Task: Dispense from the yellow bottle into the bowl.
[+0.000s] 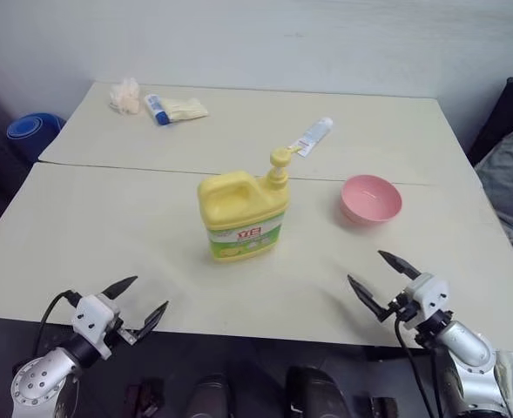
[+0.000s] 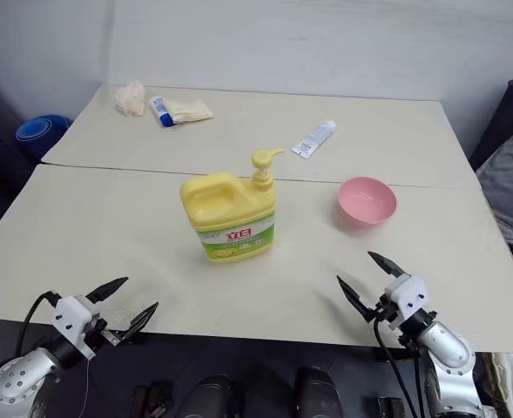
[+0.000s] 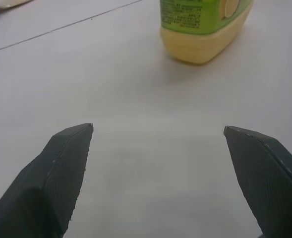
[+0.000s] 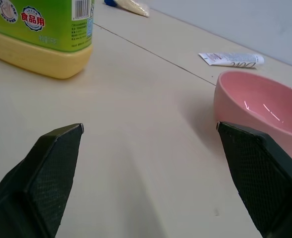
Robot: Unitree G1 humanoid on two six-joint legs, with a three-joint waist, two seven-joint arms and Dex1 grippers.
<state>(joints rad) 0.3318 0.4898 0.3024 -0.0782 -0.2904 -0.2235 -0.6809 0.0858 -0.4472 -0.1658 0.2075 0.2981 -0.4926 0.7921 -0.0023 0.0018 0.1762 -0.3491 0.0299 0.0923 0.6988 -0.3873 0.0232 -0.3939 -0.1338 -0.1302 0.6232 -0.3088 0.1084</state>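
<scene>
The yellow bottle (image 1: 241, 213) stands upright in the middle of the cream table, its pump nozzle (image 1: 280, 159) pointing toward the right and its green-and-white label facing me. The pink bowl (image 1: 370, 199) sits empty to the bottle's right, a short gap away. My left gripper (image 1: 138, 300) hovers open at the table's near edge on the left, well short of the bottle (image 3: 205, 29). My right gripper (image 1: 383, 280) is open near the front edge on the right, below the bowl (image 4: 264, 111), with nothing between its fingers.
A small white tube (image 1: 313, 137) lies behind the bottle. At the far left of the table lie a blue-capped pale packet (image 1: 174, 110) and a crumpled pale wad (image 1: 125, 97). A blue object (image 1: 33, 132) sits off the table's left. A seam (image 1: 134, 168) crosses the table.
</scene>
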